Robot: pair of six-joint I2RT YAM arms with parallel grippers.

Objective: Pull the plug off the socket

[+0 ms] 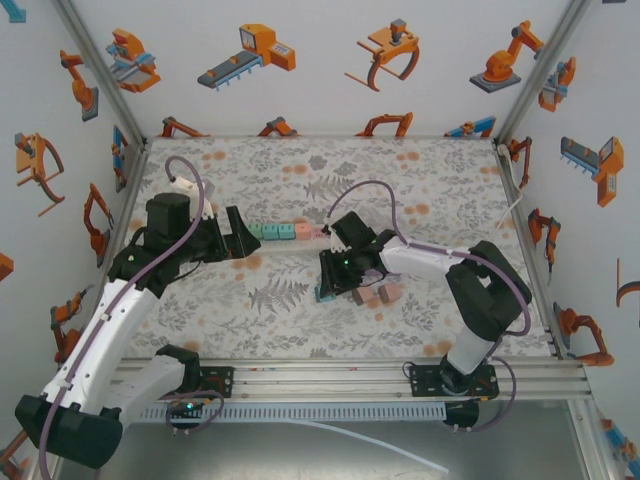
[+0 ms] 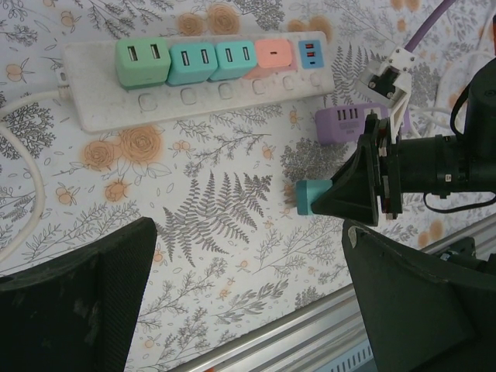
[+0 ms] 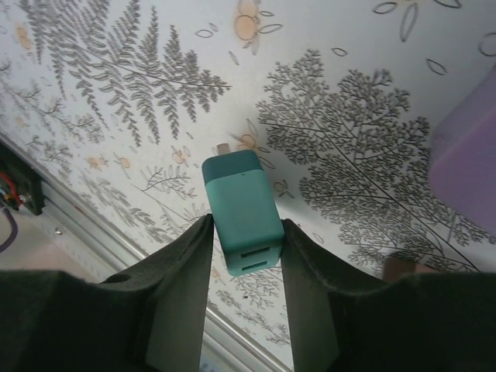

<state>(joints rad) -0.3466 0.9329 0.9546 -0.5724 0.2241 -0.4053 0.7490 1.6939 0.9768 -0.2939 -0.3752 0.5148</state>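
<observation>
The teal plug (image 3: 236,194), at five o'clock of the power strip (image 2: 194,101), was grasped by the right hand (image 3: 246,226); lowering it flat before release was advised. The left hand (image 2: 248,291) was spread, empty.

Left fingers (image 2: 77,302) spread wide on a bent arm; right fingers (image 3: 174,310) pinched narrow, arm reaching leftward.

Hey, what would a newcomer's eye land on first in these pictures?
The right gripper grips a teal plug over the floral table, apart from the strip. Across the middle of the table lies a white power strip with a row of pastel plugs seated in it. A purple plug lies loose near its end.
</observation>
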